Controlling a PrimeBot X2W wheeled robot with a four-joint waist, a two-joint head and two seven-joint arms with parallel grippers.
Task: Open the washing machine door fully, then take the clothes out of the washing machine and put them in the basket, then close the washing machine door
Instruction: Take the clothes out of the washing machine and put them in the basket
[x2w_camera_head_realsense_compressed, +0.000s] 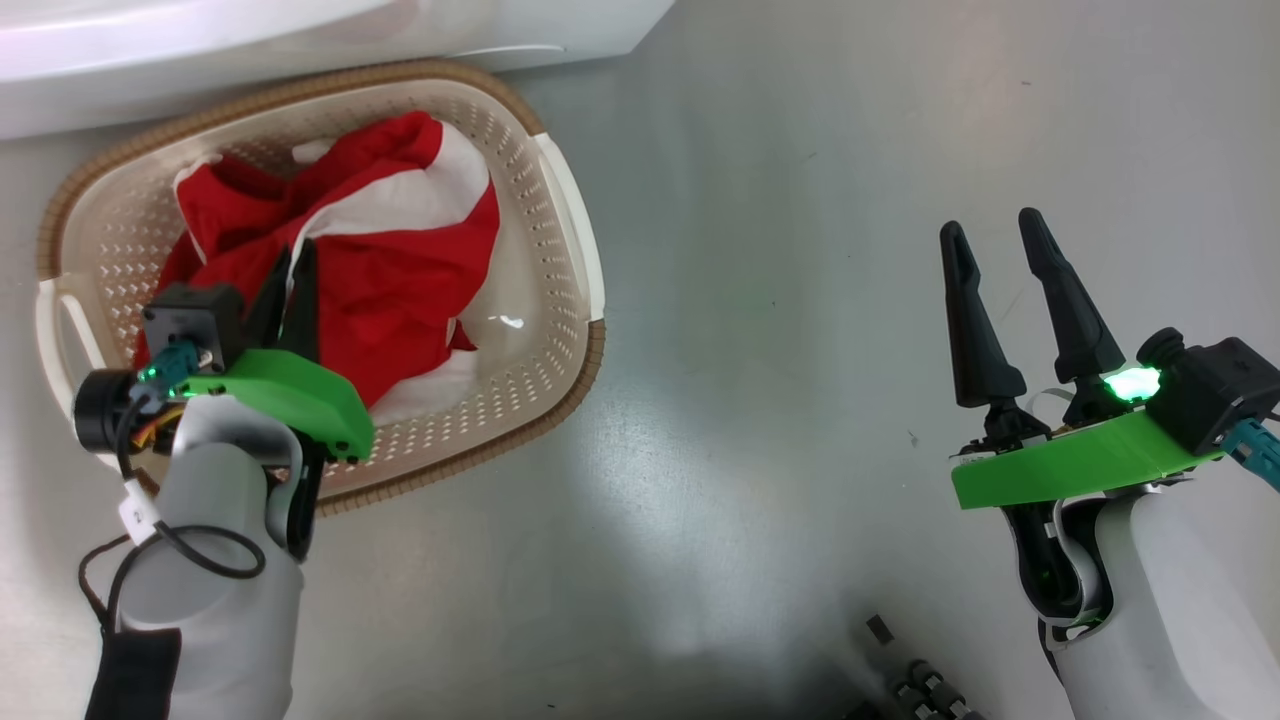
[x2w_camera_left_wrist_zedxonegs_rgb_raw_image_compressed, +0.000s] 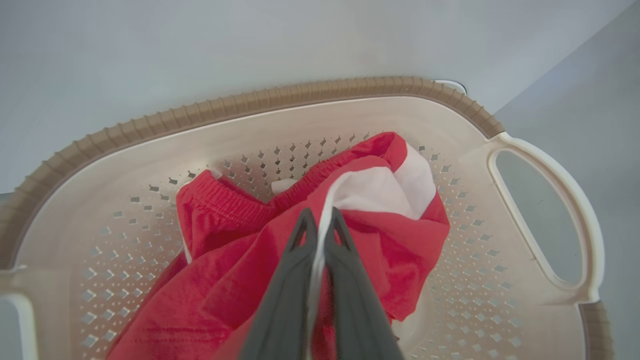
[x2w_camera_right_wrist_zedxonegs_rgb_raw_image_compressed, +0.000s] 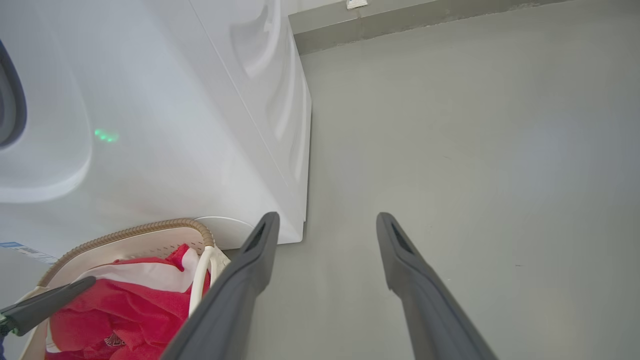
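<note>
Grey floor (x2w_camera_head_realsense_compressed: 780, 300) fills most of the head view, with the basket (x2w_camera_head_realsense_compressed: 300, 85) set just beside the white foot of the washing machine (x2w_camera_head_realsense_compressed: 200, 60) at the upper left, and the clothes (x2w_camera_head_realsense_compressed: 400, 260) heaped red and white inside it. The left jaws reach down into that heap, drawn together, while the right jaws stand spread wide and hold nothing over bare floor, well apart from the basket. From the left wrist view the two dark fingers (x2w_camera_left_wrist_zedxonegs_rgb_raw_image_compressed: 285, 300) are pinched on a fold of red cloth, a white stripe running up between them, so the garment is gripped though it already lies in the basket. From the right wrist view the open fingers (x2w_camera_right_wrist_zedxonegs_rgb_raw_image_compressed: 240, 290) point along the machine's side, the basket's corner low at the left. The main risk, as I judge it, is lifting the left arm before the jaws let go: the cloth would be dragged back out over the rim, or the trim could catch on a fingertip and pull the light basket askew or tip it.
</note>
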